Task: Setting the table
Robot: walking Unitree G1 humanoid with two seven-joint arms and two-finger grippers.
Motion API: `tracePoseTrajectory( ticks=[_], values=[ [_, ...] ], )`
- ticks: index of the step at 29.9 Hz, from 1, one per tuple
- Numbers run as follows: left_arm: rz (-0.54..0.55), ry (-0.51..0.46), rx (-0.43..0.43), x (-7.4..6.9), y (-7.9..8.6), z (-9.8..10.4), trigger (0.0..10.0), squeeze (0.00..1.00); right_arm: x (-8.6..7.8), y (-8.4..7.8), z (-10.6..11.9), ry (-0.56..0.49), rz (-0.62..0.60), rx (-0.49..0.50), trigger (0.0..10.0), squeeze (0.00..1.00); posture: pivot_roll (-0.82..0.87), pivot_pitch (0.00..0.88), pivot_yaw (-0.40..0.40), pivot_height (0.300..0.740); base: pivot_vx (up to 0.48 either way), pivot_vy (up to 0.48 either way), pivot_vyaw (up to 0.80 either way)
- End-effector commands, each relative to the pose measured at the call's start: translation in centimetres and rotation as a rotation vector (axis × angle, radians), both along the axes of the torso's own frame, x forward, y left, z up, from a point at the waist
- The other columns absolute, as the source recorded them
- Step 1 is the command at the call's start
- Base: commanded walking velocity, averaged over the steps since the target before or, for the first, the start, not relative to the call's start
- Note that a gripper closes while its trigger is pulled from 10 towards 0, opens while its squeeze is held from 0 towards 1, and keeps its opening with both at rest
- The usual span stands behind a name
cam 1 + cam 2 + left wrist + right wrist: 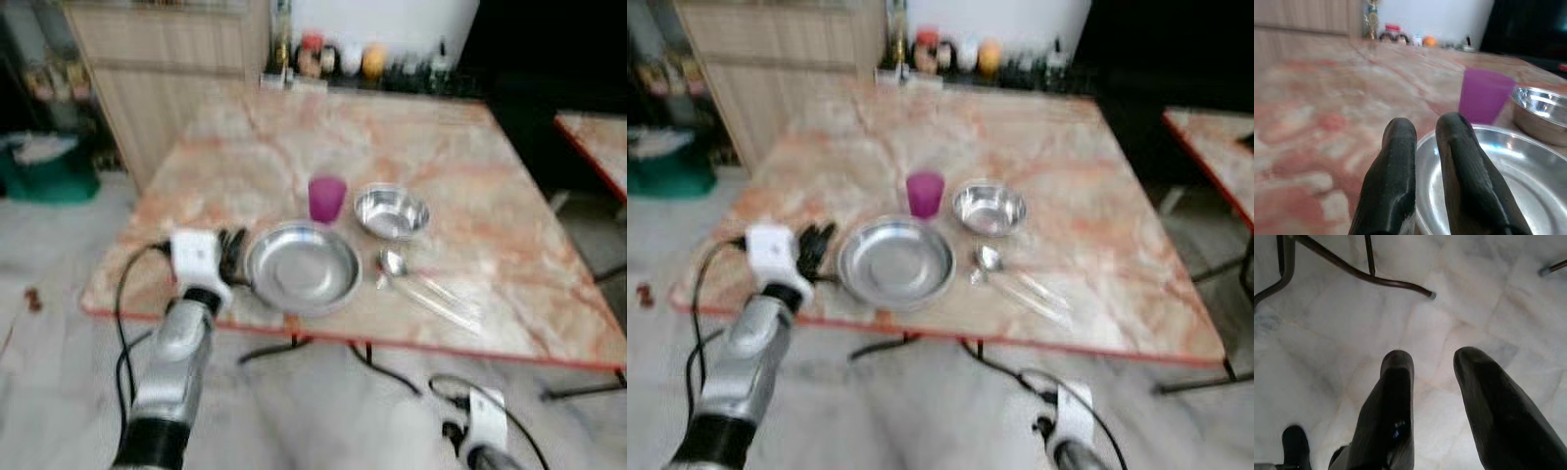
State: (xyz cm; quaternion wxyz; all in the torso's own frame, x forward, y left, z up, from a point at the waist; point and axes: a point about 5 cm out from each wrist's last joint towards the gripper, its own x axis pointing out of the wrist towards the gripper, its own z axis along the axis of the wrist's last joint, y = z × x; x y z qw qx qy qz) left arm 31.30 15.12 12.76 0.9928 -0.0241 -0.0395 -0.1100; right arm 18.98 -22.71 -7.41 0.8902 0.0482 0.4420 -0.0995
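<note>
A round steel plate lies near the front edge of the marble table. Behind it stand a purple cup and a small steel bowl. To the plate's right lies a spoon beside another piece of cutlery. My left gripper is at the plate's left rim. In the left wrist view its two fingers straddle that rim with a narrow gap, held above the plate. My right gripper hangs low over the floor, open and holding nothing.
Bottles and jars stand beyond the table's far edge. A wooden cabinet and a green tub stand to the left. A second table is at the right. Dark table legs cross the marble floor.
</note>
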Motion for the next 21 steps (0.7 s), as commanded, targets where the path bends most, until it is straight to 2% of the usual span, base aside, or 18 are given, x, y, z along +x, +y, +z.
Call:
tracePoseTrajectory(
  ticks=[1, 6, 11, 13, 14, 16, 21],
  values=[
    [-0.031, 0.019, 0.015, 0.0, -0.2, 0.3, 10.0, 1.00, -0.1, 0.2, -0.1, 0.001, -0.010, 0.010, 10.0, 0.00, 0.15, 0.000, -0.061, 0.740, 0.000, 0.000, 0.00],
    [-0.054, 0.055, -0.013, 0.2, -0.8, 0.6, 10.0, 1.00, -0.2, 0.2, -0.1, 0.002, -0.010, 0.011, 10.0, 0.00, 0.15, 0.000, -0.061, 0.740, 0.000, 0.000, 0.00],
    [-0.057, 0.149, -0.055, 0.6, -1.5, 0.1, 10.0, 1.00, -0.2, 0.0, -0.1, 0.004, -0.005, 0.007, 10.0, 0.00, 0.15, 0.000, -0.068, 0.740, 0.000, 0.000, 0.00],
    [-0.037, 0.195, -0.096, 1.0, -1.6, -0.3, 10.0, 1.00, -0.2, 0.0, -0.1, 0.005, -0.003, 0.006, 10.0, 0.00, 0.14, 0.000, -0.070, 0.740, 0.000, 0.000, 0.00],
    [-0.019, 0.241, -0.100, 1.3, -1.7, -0.7, 10.0, 1.00, -0.2, 0.0, -0.1, 0.006, 0.000, 0.004, 10.0, 0.00, 0.14, 0.000, -0.071, 0.740, 0.000, 0.000, 0.00],
    [-0.002, 0.275, -0.110, 1.6, -1.9, -1.1, 10.0, 1.00, -0.2, -0.1, -0.1, 0.006, 0.002, 0.002, 10.0, 0.00, 0.14, 0.000, -0.073, 0.740, 0.000, 0.000, 0.00],
    [0.046, 0.278, -0.132, 2.6, -2.3, -0.9, 10.0, 1.00, -0.2, -0.2, -0.1, 0.008, 0.006, -0.003, 10.0, 0.00, 0.13, 0.000, -0.077, 0.740, 0.000, 0.000, 0.00]
  ],
)
